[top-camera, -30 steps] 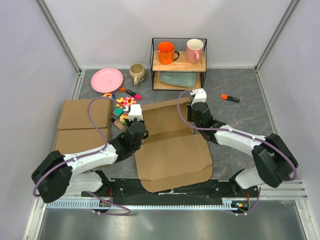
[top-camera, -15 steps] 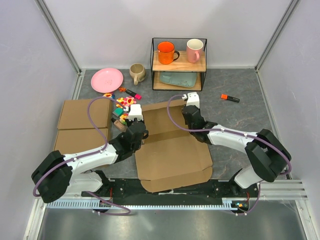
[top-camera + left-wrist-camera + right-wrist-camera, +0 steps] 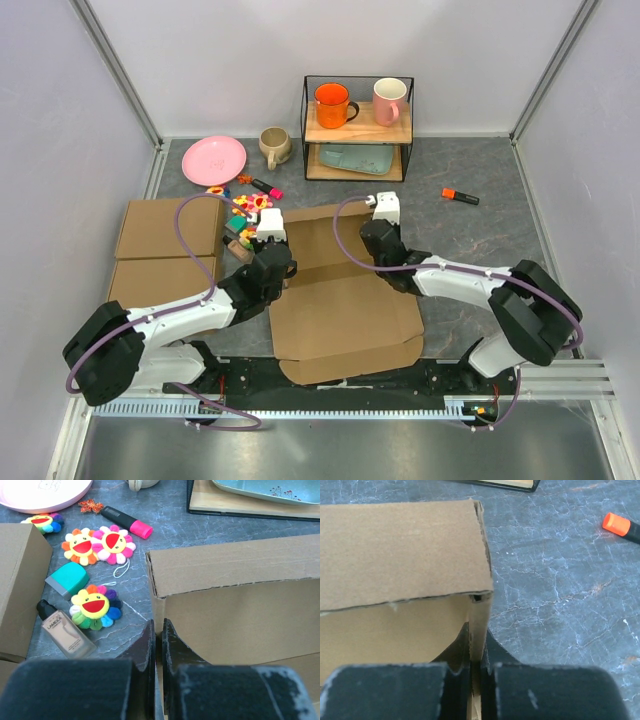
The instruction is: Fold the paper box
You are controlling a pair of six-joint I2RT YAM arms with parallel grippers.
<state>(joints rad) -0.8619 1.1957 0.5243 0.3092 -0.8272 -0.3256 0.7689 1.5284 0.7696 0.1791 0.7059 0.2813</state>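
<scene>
While part-upright, paper box (image 3: 345,310) tight in both end effectors (image 3: 159,630) (image 3: 476,636).

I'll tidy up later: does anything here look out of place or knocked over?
Mostly the clutter left of the paper box: a makeup bottle lies on its side among plush flowers and a pink highlighter. An orange highlighter lies alone on the right.

Bright even overhead light, soft shadows, blurred wrist-view foregrounds
</scene>
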